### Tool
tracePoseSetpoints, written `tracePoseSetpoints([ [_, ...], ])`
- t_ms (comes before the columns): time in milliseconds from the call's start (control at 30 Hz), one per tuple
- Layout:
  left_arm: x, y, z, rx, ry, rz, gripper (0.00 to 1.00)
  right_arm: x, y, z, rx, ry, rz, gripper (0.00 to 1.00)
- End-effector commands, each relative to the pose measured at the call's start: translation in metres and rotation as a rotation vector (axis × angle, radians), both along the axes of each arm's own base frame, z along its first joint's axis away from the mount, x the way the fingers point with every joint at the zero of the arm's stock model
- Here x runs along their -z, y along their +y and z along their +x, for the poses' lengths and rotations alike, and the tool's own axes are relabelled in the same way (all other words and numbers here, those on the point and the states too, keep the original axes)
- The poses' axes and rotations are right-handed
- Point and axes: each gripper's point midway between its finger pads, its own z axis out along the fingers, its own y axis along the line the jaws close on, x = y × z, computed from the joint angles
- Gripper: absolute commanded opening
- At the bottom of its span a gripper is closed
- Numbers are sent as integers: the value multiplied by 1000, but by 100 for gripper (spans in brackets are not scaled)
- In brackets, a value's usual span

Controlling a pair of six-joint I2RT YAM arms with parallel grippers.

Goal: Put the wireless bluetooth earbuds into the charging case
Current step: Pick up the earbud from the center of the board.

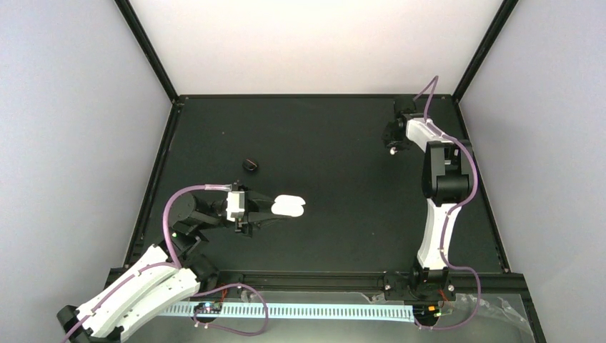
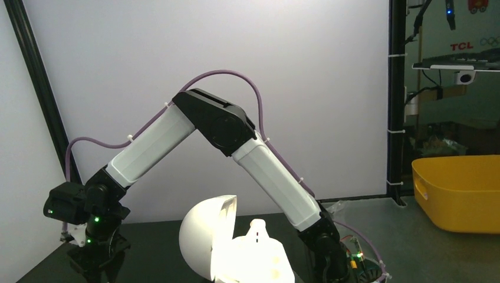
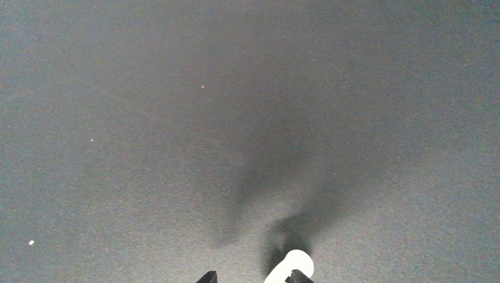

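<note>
Camera setup: one overhead, two wrist views.
Top external looks down from behind the bases over the whole table [image 1: 343,128]. Left wrist sits low and faces level across to the right arm [image 2: 218,124], with the charging case [image 2: 253,259] near its lens; overhead shares both. Right wrist looks straight down, close on the table.

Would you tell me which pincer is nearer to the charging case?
Left. The left pincer is right at the charging case, gripping its near edge; the right pincer hovers far off toward the back right.
</note>
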Motion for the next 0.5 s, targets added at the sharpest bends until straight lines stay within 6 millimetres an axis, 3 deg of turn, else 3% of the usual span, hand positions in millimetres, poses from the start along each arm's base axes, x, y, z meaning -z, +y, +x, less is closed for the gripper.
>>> tracePoseSetpoints([
  [0,-7,3,-3,-4,-19,-22,2,10,-15,-21,18,68,-47,31],
  [467,-9,4,-5,-2,-22,-27,2,6,-20,-29,22,66,-72,13],
])
